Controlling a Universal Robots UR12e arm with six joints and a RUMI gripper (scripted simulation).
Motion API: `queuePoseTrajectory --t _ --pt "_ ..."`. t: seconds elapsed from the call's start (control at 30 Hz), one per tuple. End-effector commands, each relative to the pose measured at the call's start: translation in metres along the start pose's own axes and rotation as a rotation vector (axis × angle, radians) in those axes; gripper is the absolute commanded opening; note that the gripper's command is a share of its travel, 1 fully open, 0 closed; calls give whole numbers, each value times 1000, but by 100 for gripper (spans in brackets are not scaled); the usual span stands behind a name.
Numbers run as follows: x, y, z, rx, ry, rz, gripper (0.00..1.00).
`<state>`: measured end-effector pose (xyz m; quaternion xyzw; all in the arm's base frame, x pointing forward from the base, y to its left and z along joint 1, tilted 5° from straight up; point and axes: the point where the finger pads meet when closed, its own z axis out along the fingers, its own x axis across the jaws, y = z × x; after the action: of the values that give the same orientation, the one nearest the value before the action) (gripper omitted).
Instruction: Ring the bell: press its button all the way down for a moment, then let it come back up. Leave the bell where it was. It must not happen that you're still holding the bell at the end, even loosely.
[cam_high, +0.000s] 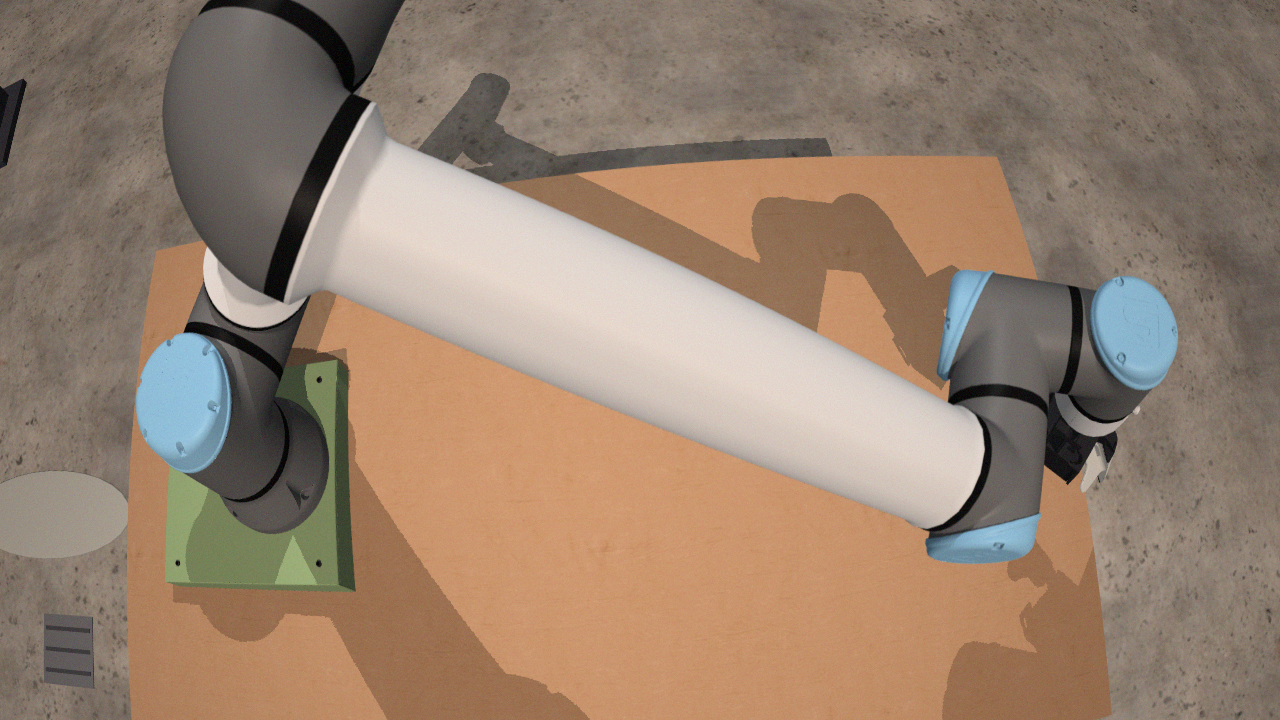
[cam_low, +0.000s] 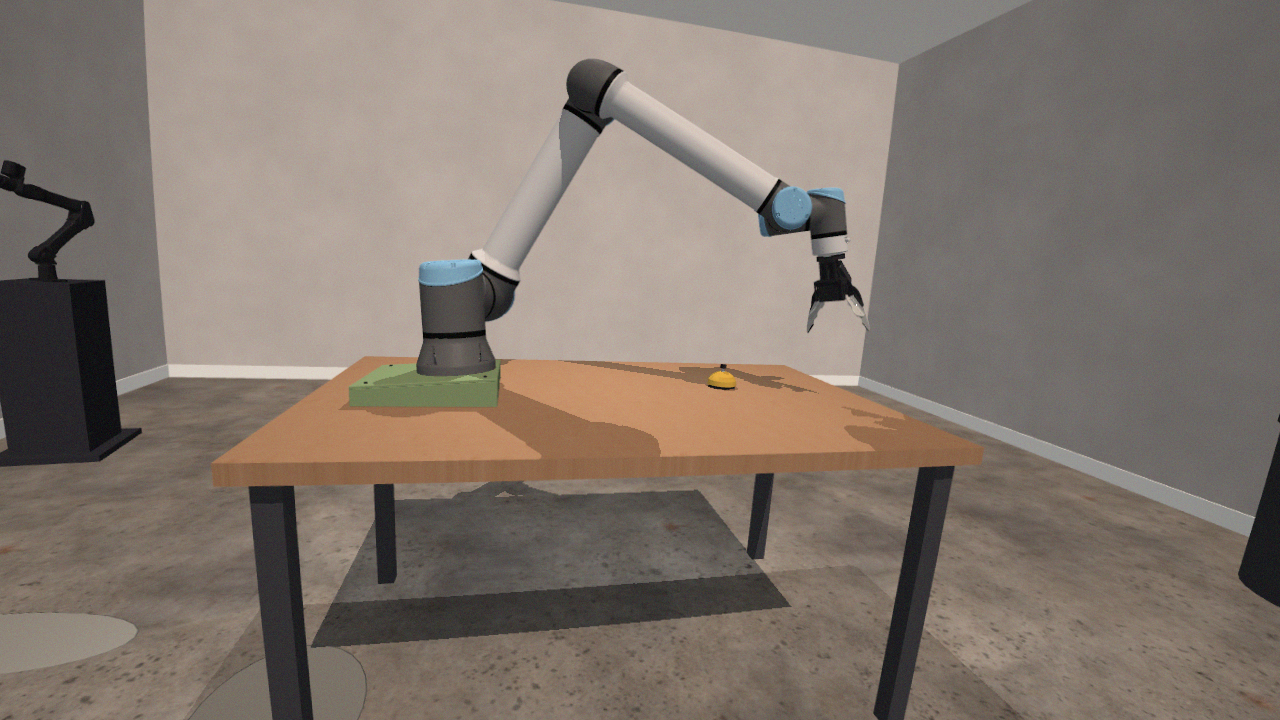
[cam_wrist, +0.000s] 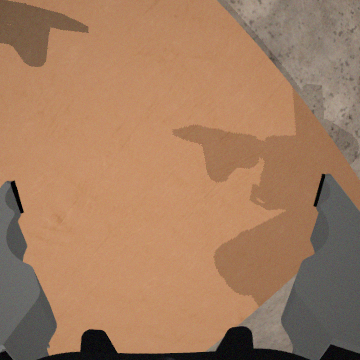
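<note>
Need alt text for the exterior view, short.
A grey and white robot arm reaches from its green base plate across a wooden table, its open claw hanging in the air above the right end. A small yellow bell sits on the table, below and left of the claw, untouched.

Bell (cam_low: 721, 379) on table (cam_low: 581, 447), right of base plate (cam_low: 375, 394) (well apart); jaws above, rightward.
</note>
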<state>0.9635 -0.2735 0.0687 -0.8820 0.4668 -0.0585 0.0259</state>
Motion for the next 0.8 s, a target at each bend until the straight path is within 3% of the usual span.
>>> queuePoseTrajectory --t 0.0,0.6,0.77 --pt "1 0 -1 1 2 0 100" --pt "0 0 -1 1 2 1 100" --pt "-10 0 -2 -3 -5 32 100"
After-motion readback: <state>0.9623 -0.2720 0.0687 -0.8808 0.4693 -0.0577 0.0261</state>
